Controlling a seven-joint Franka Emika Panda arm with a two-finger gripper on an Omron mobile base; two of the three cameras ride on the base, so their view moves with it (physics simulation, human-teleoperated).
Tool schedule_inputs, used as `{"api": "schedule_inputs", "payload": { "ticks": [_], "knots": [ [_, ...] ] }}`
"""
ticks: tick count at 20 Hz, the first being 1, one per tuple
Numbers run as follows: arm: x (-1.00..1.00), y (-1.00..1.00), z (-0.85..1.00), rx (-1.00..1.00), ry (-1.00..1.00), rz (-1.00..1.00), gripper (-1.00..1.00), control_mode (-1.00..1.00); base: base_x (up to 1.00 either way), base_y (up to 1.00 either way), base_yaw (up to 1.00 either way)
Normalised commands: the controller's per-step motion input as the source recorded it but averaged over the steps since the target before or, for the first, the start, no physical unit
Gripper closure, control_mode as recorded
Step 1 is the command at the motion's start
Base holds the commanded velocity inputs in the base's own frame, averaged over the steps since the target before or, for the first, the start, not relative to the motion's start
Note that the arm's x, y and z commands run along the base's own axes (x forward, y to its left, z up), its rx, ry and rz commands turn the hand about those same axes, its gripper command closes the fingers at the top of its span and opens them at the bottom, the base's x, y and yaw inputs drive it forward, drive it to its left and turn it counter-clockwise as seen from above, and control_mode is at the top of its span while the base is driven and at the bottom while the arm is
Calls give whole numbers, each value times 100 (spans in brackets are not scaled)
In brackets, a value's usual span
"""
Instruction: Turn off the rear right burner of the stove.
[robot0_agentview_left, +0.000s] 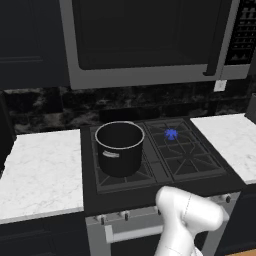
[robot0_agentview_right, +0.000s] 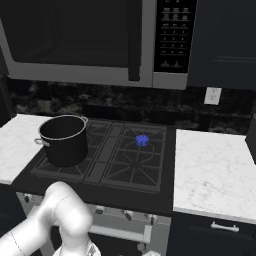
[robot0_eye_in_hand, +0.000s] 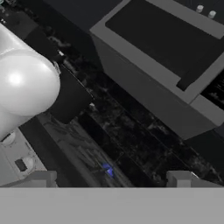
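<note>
The burner (robot0_agentview_left: 171, 134) glows blue at the far right of the stove (robot0_agentview_left: 210, 181), right of the pot (robot0_agentview_left: 120, 148). My gripper (robot0_eye_in_hand: 114, 179) looks open. I might turn the wrong knob (robot0_agentview_right: 129, 215).

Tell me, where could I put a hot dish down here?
The white marble counter left of the stove is bare, and so is the one on its right. On the stove, the pot fills the left grates and the rear right burner is lit; the front right grate is free.
</note>
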Motion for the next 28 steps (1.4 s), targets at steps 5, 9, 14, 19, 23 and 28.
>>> {"api": "schedule_inputs", "payload": {
  "ticks": [5, 9, 14, 19, 23, 28],
  "knots": [
    [47, 0, -25, -1, -13, 0, -100, -100, 0, 0, 0],
    [35, 0, -23, -1, -13, 0, -100, -100, 0, 0, 0],
    [23, 7, -31, -5, -5, 0, -100, -100, 0, 0, 0],
    [19, 14, -30, -6, 0, 0, -100, -100, 0, 0, 0],
    [36, 12, -24, -9, -6, 1, -100, -100, 0, 0, 0],
    [38, 11, -14, -9, -6, 0, -100, -100, 0, 0, 0]
  ]
}}
